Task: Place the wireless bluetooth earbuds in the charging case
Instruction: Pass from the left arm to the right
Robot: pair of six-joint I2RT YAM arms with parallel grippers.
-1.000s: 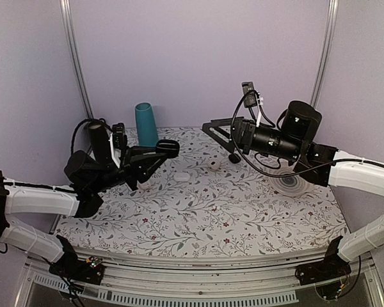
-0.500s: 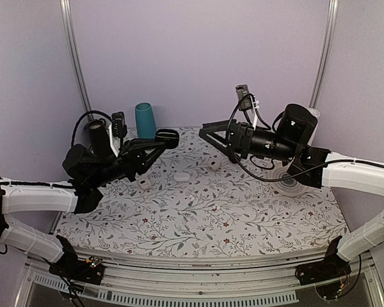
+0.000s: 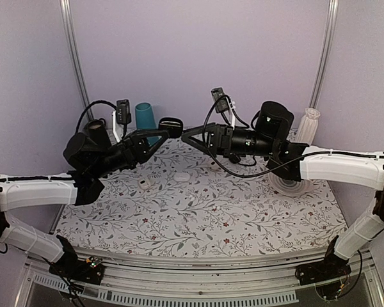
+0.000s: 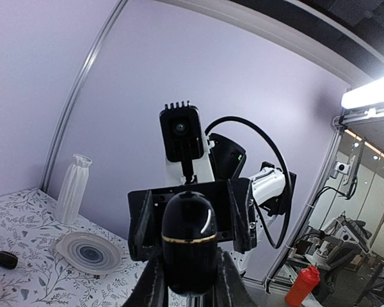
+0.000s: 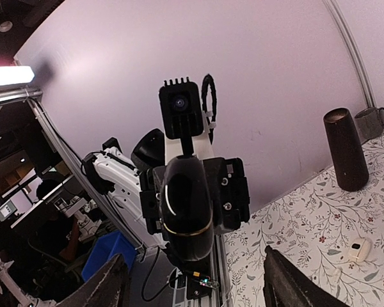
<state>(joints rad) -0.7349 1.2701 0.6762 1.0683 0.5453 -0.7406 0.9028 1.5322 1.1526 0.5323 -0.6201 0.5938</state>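
1. Clamped tight in the left gripper [image 3: 167,128]: the charging case [image 3: 171,122], a finger pressed to each flank, held well above the flowered table [image 3: 198,211].
2. Seen from the left wrist as a black rounded body with a thin gold band round its middle, poking out beyond the fingertips [image 4: 155,281].
3. Facing it head-on: the right gripper [image 3: 187,135], jaws apart, tips just short of the case and at about the same height.
4. From the right wrist: fingers [image 5: 107,286] spread wide at either side of the view, with the case centred ahead of the gap and touching neither.
5. Cannot tell whether the case's lid is fully shut; only the gold seam shows.
6. Wireless bluetooth earbuds too small to make out in any view.
7. Below the left jaws, on the table: a small white case [image 3: 144,184].
8. Beneath the spot where the two pairs of jaws meet: a second white case [image 3: 182,174], also on the table.
9. Behind the left jaws, by the back wall: a teal cup [image 3: 144,115].
10. Behind the right jaws, beyond the right arm: a white vase [image 3: 309,125], and a ringed plate [image 3: 288,183] on the table under that arm.
11. Past the clamped case in the left wrist view, low on the left: a black oval lump [image 4: 6,259] lying on the table.
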